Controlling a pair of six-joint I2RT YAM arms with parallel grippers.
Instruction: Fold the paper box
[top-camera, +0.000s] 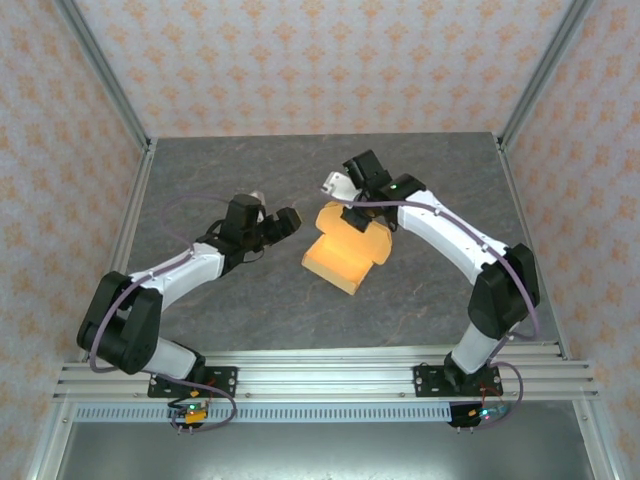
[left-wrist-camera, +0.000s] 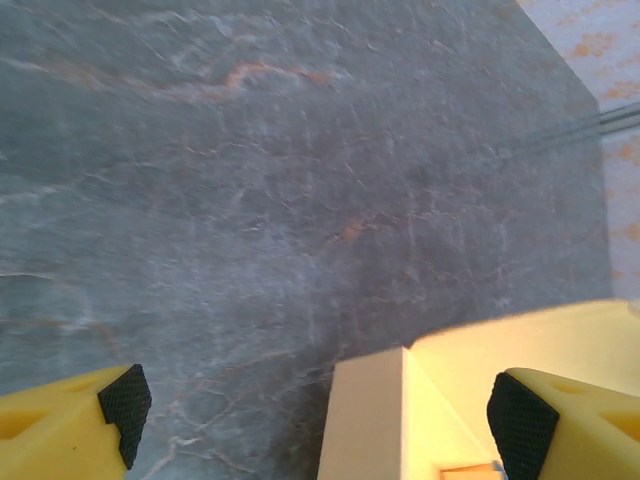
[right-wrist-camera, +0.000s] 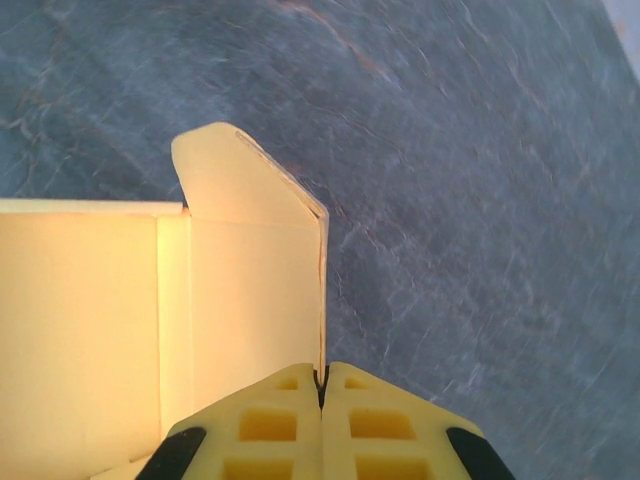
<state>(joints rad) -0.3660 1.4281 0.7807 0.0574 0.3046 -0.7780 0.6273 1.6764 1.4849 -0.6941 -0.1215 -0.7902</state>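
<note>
Right wrist view: paper box (right-wrist-camera: 100, 320) pinched by one gripper, the other spread

The right gripper (right-wrist-camera: 321, 375) is seen closed on a thin upright wall of the box, the card edge running straight into the seam between its fingers. The rest of the box lies to the left of those fingers, with a rounded flap (right-wrist-camera: 235, 175) raised just ahead. In the left wrist view, the left gripper (left-wrist-camera: 322, 418) is spread wide, and a corner of the box sits between its pads (left-wrist-camera: 125, 410), clear of the left one; contact with the right one cannot be told. From above, the box is seen resting on the grey table (top-camera: 250, 300), just beside the left gripper's tips.
</note>
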